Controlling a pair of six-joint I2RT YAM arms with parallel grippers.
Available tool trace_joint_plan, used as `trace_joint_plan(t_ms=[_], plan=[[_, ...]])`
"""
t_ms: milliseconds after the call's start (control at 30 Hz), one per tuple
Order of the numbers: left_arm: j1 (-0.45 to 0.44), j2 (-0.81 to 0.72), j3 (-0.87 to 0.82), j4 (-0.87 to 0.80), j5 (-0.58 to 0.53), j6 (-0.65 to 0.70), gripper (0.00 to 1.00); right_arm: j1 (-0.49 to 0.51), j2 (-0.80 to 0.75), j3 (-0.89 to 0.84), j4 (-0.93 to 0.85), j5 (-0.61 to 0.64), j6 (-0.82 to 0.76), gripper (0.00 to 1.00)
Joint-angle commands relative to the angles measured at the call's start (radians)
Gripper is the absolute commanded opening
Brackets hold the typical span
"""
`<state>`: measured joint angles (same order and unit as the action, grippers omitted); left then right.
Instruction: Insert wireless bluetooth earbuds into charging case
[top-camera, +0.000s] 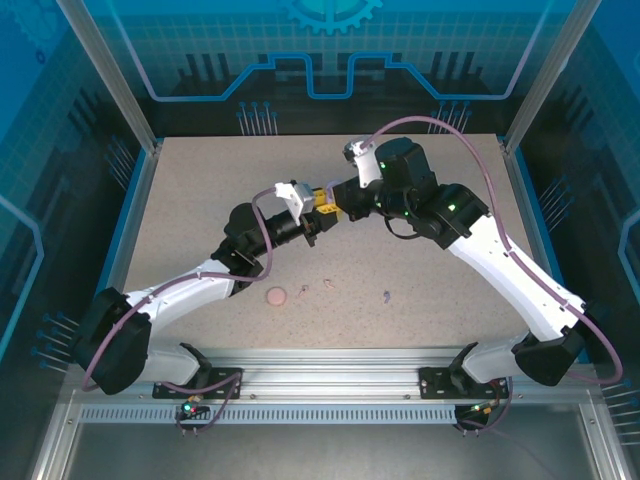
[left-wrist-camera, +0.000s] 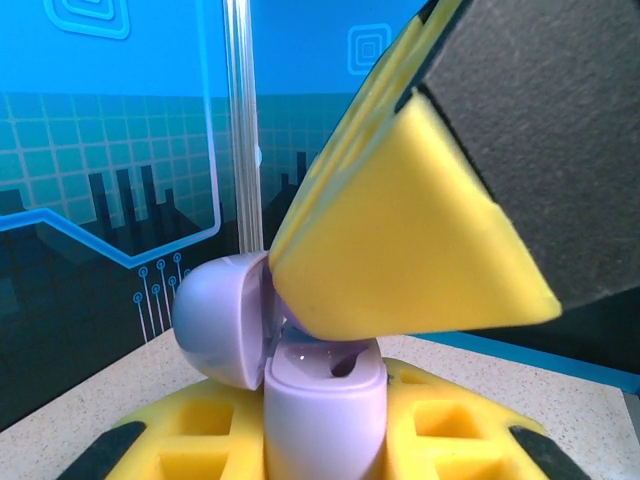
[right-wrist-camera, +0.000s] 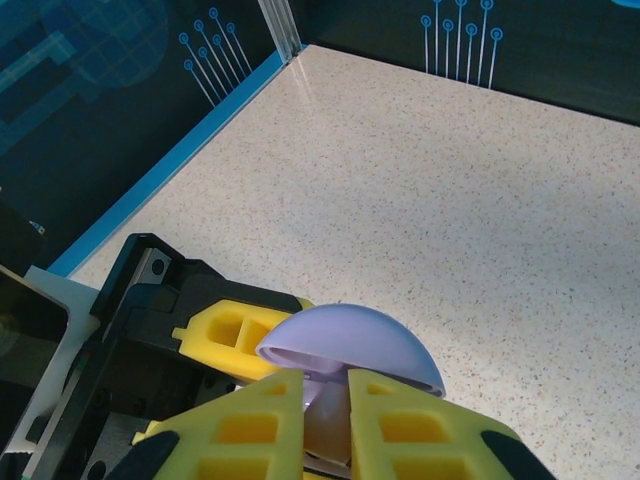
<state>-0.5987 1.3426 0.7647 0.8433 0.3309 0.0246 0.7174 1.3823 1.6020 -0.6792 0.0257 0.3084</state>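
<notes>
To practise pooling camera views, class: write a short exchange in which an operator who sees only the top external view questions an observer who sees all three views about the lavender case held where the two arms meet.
Operator: From above, the arm tips overlap and hide what they hold. Is it open?
Observer: Yes. In the left wrist view the lavender case has its lid swung open to one side.
Operator: Which claw holds it?
Observer: The left claw is shut on its body, gripping it from both sides.
</notes>
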Motion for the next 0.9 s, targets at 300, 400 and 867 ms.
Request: trace_joint_plan(t_ms=[300, 400, 867], plan=[[0.002, -0.009, 0.036, 0.035, -0.003, 0.001, 0.0, -0.071, -0.079, 0.046, -0.03, 0.009, 0.071, 0.58], [0.001, -0.01, 0.033, 0.034, -0.003, 0.003, 0.0, -0.091, -0.087, 0.051, -0.039, 0.002, 0.086, 0.61], [0.001, -0.011, 0.039, 0.027, -0.004, 0.011, 0.0, -0.087, -0.017, 0.08, -0.104, -0.099, 0.072, 0.69]])
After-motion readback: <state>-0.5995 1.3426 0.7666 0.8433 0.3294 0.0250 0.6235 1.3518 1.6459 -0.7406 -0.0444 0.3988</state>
